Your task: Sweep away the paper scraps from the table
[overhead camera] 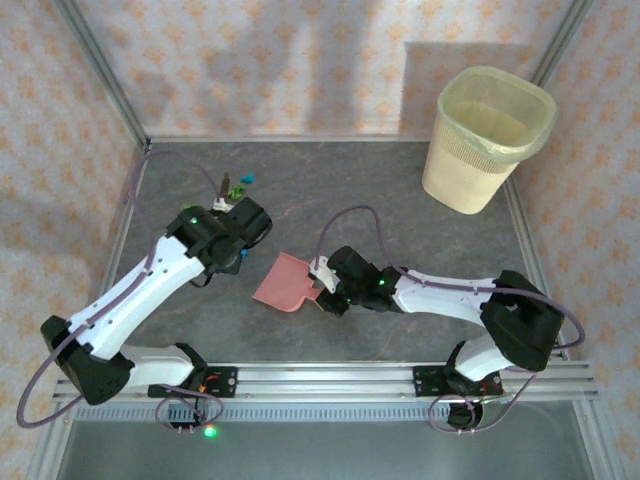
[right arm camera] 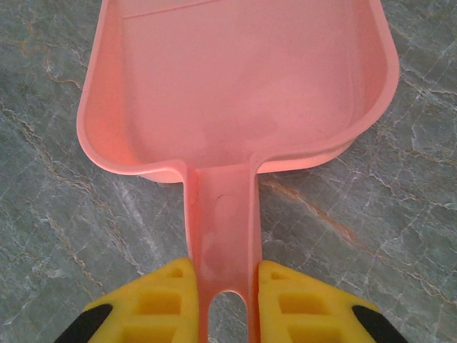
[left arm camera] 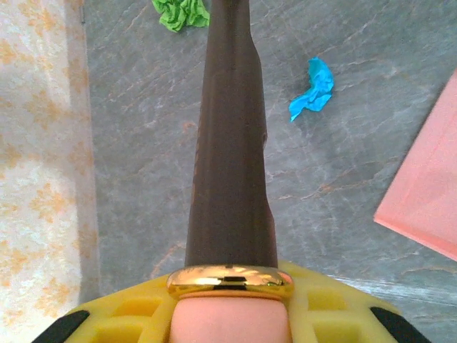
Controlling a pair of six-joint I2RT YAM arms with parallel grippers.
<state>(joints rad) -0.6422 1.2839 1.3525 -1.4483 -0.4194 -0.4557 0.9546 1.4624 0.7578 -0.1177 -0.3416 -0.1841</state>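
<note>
Left end effector [left arm camera: 230, 318] clamps brush [left arm camera: 232, 143]; right end effector [right arm camera: 225, 304] clamps dustpan [right arm camera: 235, 86] handle. Risk: paper scraps [left arm camera: 312, 89] lie apart from dustpan; a hard stroke may flick them past it.

Bright even light, soft shadows on back wall [overhead camera: 300, 70] — glint on gold band [left arm camera: 230, 280], nearest parts blurred

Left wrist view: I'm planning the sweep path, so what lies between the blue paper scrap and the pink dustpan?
Only bare table separates the blue paper scrap from the pink dustpan in the left wrist view.
</note>
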